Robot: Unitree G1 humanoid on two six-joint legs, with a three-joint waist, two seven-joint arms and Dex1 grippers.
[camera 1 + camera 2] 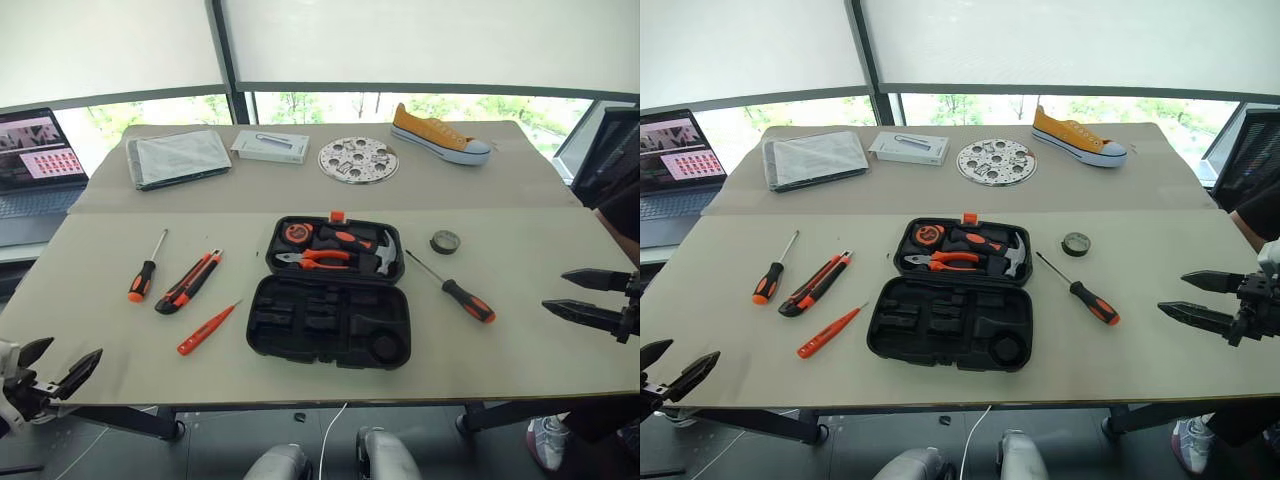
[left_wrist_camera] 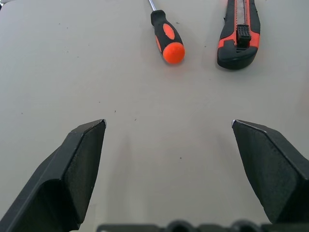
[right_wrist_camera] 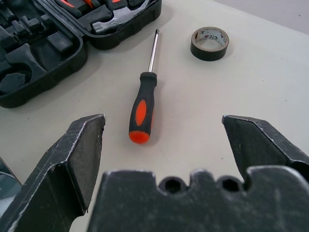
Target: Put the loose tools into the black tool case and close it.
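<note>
Both tools, left (image 1: pixel 60 368) and right (image 1: pixel 590 296), hang open and empty. The right screwdriver (image 3: pixel 143 110) looks light and stiff; its rubbery handle suits gripping.

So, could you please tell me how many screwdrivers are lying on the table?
2: one screwdriver left of the case, beside the knife; the other right of it, near the tape.
</note>
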